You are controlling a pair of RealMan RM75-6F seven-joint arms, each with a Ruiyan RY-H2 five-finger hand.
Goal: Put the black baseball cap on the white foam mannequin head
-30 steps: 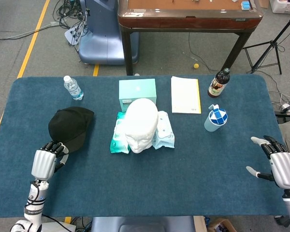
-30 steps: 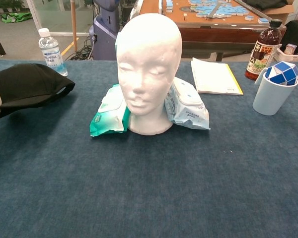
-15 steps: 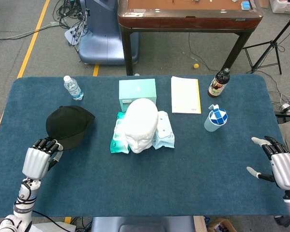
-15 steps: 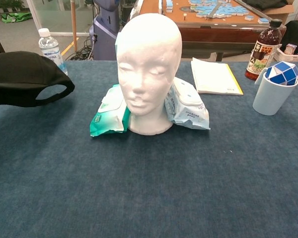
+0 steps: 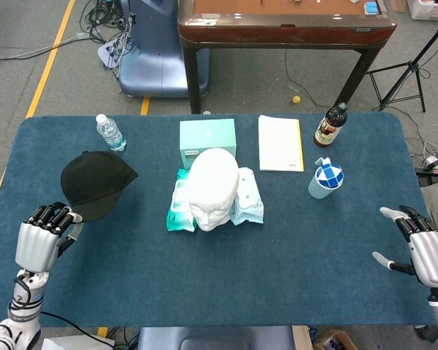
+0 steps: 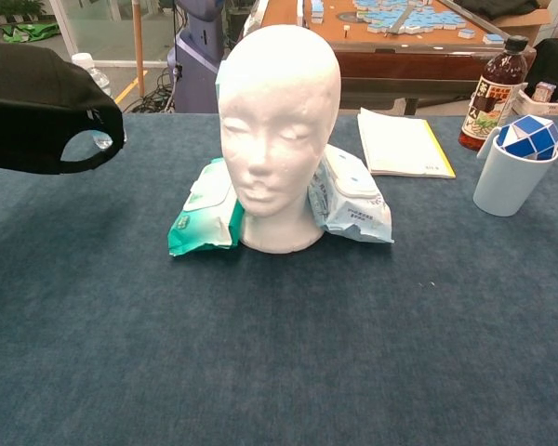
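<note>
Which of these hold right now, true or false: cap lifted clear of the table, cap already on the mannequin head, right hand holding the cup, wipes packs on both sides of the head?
1. The black cap is lifted off the table, held by the left hand. True.
2. The cap sits on the white mannequin head. False: the head is bare; the cap hangs out to its left.
3. The right hand holds the cup. False: it is empty, fingers apart, away from the cup.
4. Wipes packs lie on both sides of the head. True.
</note>
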